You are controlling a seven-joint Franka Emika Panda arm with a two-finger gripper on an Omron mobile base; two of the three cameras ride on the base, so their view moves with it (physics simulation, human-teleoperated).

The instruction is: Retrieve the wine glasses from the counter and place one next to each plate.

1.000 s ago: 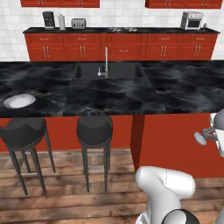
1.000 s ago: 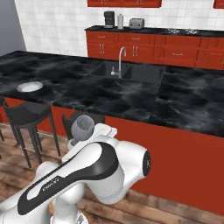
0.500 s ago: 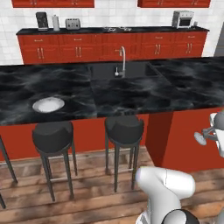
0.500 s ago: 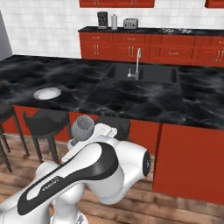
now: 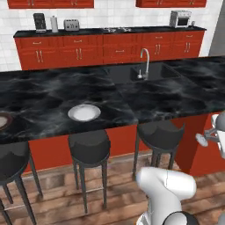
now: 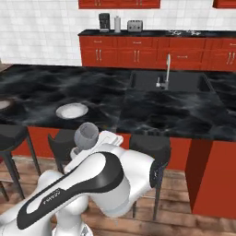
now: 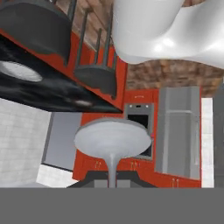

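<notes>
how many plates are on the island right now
2. One plate lies near the island's front edge above a stool; a second plate is cut off at the left edge. More may be out of view.

A home kitchen: red cabinets, black marble island with sink and stools (toaster on the back worktop).

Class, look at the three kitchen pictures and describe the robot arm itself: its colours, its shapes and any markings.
The arm is glossy white with rounded, bulging casings. A broad black band runs along its upper link, and small light lettering sits on the band itself. The joints are dark. The gripper ends in two small dark finger tips.
</notes>
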